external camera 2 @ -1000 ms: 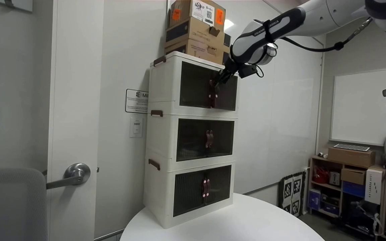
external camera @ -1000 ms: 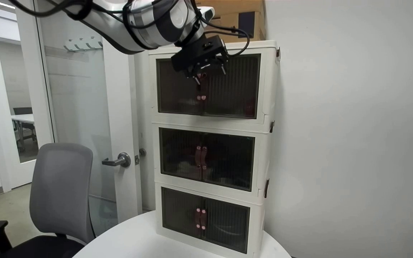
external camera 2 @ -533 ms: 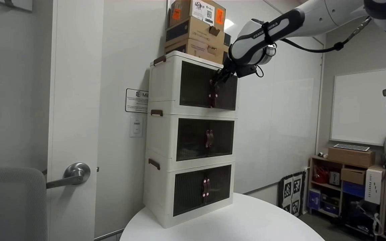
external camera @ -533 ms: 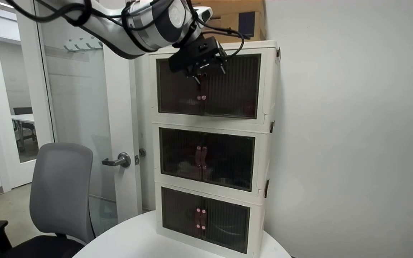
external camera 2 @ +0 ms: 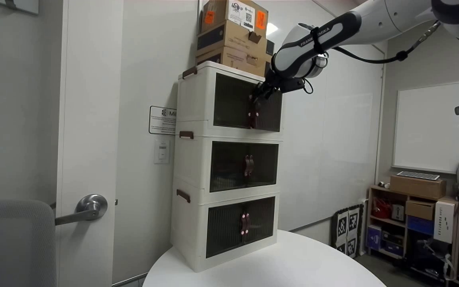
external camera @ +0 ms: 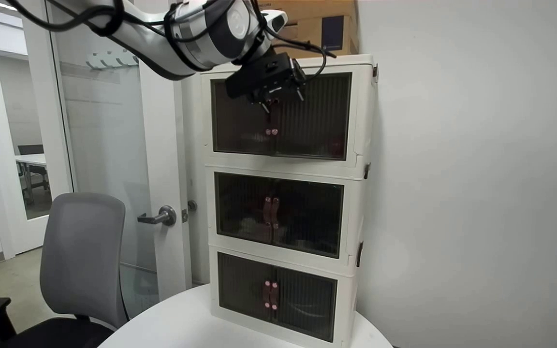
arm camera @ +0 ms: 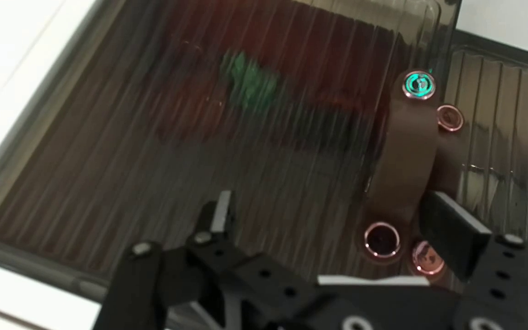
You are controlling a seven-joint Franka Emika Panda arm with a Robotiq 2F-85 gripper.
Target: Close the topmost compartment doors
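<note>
Gripper (arm camera: pixel 336 211) noted with its fingers (arm camera: pixel 448 236) spread well apart and nothing held between them. Topmost compartment doors (external camera: pixel 288 126) lie directly ahead of the fingertips; one panel (arm camera: pixel 264 176) fills most of the wrist view and appears to stand slightly proud of its neighbour (arm camera: pixel 497 105), so the pair is judged not fully home. Strap handles (arm camera: pixel 404 156) sit just beside one finger; contact cannot be determined. Assessment: ribbed panels look thin, stiff and light to swing, probably slippery to a fingertip, and liable to crack under a hard blow. Recommended: no grasp; press gently beside the handles, near the free edge.
</note>
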